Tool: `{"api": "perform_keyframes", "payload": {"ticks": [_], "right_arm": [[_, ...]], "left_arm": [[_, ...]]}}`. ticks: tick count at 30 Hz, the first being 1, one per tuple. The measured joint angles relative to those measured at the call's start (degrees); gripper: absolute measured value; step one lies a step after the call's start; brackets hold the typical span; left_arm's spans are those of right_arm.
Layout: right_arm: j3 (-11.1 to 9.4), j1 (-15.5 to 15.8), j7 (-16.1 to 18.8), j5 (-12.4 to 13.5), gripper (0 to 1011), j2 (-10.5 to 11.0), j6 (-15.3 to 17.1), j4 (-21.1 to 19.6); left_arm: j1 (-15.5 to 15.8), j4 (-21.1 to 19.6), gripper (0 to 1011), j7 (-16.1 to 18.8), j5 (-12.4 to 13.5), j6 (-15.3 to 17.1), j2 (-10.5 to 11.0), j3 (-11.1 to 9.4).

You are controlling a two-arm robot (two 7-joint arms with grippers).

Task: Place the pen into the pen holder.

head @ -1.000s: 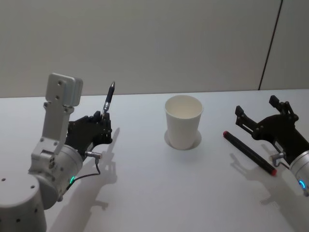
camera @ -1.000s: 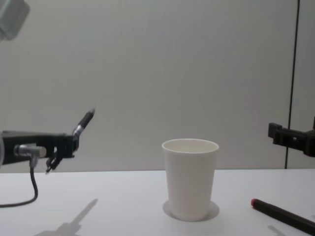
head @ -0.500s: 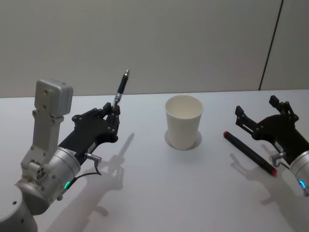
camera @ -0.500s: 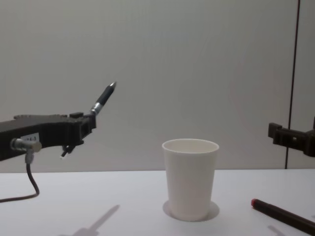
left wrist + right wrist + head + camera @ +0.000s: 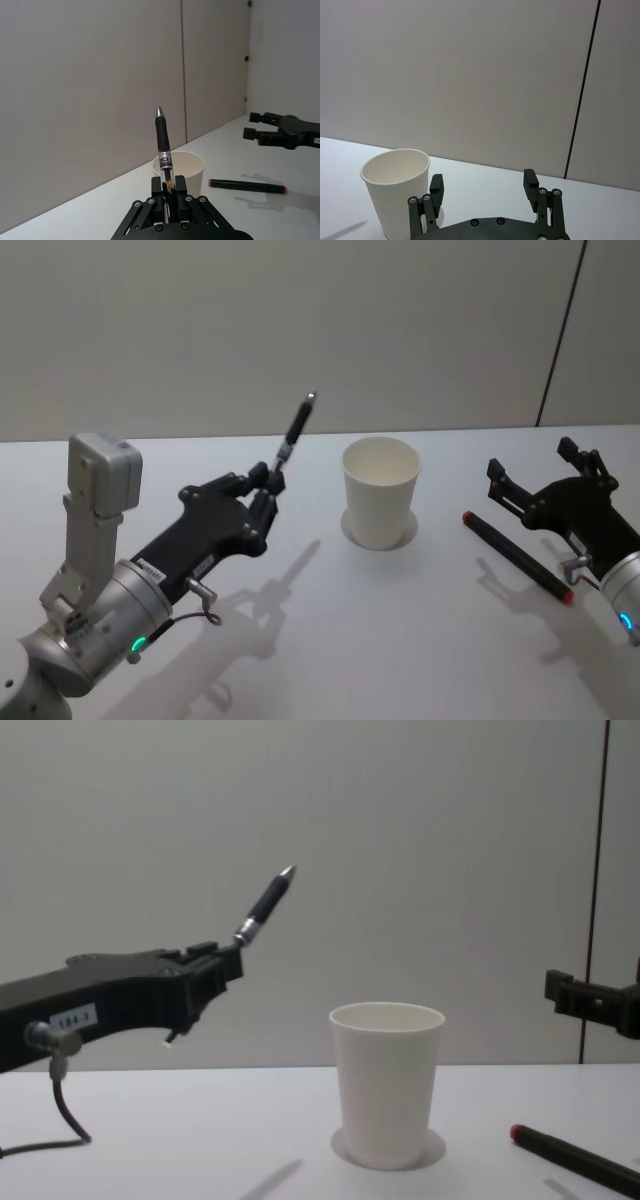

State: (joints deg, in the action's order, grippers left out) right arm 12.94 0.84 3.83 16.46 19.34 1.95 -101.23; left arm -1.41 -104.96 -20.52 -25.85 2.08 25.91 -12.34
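So the left hand point(image 5: 264, 492) is clamped on the lower end of the pen point(image 5: 296, 428). It's holding it up in the air over the table point(image 5: 400, 640), left of the pen holder point(image 5: 380, 495) and not touching it. The pen's got a silvery pointed tip, a black grip, a silver band and a clear barrel with some print on it. The tip points up and leans toward the holder's side. The pen holder is a plain white paper cup with a rolled rim, narrower at the base, standing upright toward the table's far edge, around the middle. The right hand point(image 5: 535, 465) hangs by the right edge with its fingers spread apart, gripping nothing. Near it a black marker point(image 5: 515, 555) with red ends lies flat on the table.
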Motion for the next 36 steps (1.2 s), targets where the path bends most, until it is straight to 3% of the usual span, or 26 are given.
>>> {"api": "perform_keyframes", "payload": {"ticks": [18,19,27,36], "right_arm": [[0.0,0.0,0.0,0.0,1002,0.0,0.0,0.0],[0.0,0.0,0.0,0.0,1002,0.0,0.0,0.0],[0.0,0.0,0.0,0.0,1002,0.0,0.0,0.0],[0.0,0.0,0.0,0.0,1002,0.0,0.0,0.0]], "left_arm": [[2.7,5.6,158,-16.8,-1.8,-5.0,-0.6,-1.6],[3.3,6.6,159,-19.0,-1.7,-5.4,-1.0,-2.0],[5.3,9.4,158,-24.6,-0.8,-6.1,-2.1,-3.1],[6.7,11.3,158,-27.8,0.0,-6.6,-2.9,-4.0]]}}
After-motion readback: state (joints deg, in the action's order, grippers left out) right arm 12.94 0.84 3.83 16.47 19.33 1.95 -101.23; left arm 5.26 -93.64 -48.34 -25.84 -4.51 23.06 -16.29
